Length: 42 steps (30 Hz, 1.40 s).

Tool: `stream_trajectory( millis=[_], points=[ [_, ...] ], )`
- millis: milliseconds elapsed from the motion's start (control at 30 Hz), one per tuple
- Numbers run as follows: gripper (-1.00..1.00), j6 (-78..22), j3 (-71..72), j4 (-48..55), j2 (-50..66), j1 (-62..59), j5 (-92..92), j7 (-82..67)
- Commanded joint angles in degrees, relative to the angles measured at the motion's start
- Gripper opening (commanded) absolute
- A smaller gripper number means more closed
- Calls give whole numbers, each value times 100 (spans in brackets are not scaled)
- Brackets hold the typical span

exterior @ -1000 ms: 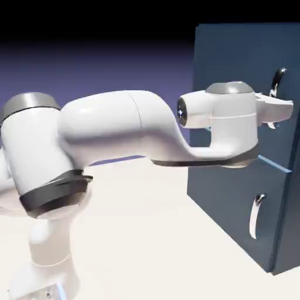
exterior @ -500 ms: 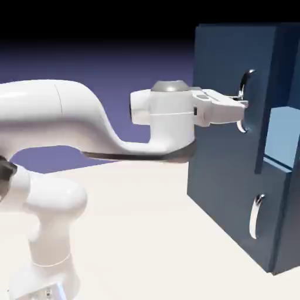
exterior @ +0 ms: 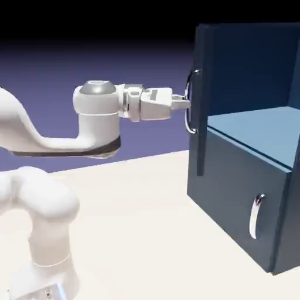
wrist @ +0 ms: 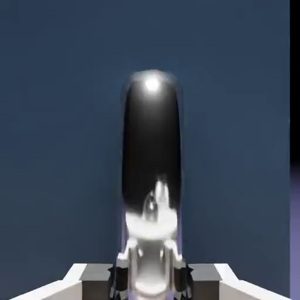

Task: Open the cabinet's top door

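While the arm (exterior: 35,137) reaches level from the exterior view's left, we see its gripper (exterior: 186,105) pointing straight at the top door (exterior: 200,99) of the cabinet (exterior: 246,176), which stands on the pale tabletop (exterior: 146,234) at the exterior view's right. That door is swung wide open: in the exterior view we see it nearly edge-on, a tall narrow dark-blue strip standing upright at the cabinet's far front corner, its face turned toward the arm. Its long curved silver handle (exterior: 190,101) runs vertically, along the door's tall side, and bows out toward the gripper. Behind the open door we can see the dark interior and the lighter blue shelf (exterior: 258,132), lying flat above the lower door (exterior: 237,199). The lower door is shut, flush with the cabinet's front, and its smaller silver handle (exterior: 255,215) also stands upright.

From the hand view, we see the fingers (wrist: 120,275) closed tight around the top door's handle (wrist: 152,170), which rises between them as a dark, glossy bar with a bright highlight at its rounded top. The blue door panel (wrist: 58,146) fills nearly everything behind it.
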Motion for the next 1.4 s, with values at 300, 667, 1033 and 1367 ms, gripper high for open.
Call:
stream_trajectory(
  millis=[300,667,1033,1367],
  points=[
    [-100,-1550,2078,-396,-586,42,2235,-363],
    [-100,-3391,4362,185,-110,71,4386,-281],
    [-100,-5400,6647,1959,1087,-1126,6068,8],
    [-100,-6946,8481,4003,1684,-3130,6897,29]
  ],
)
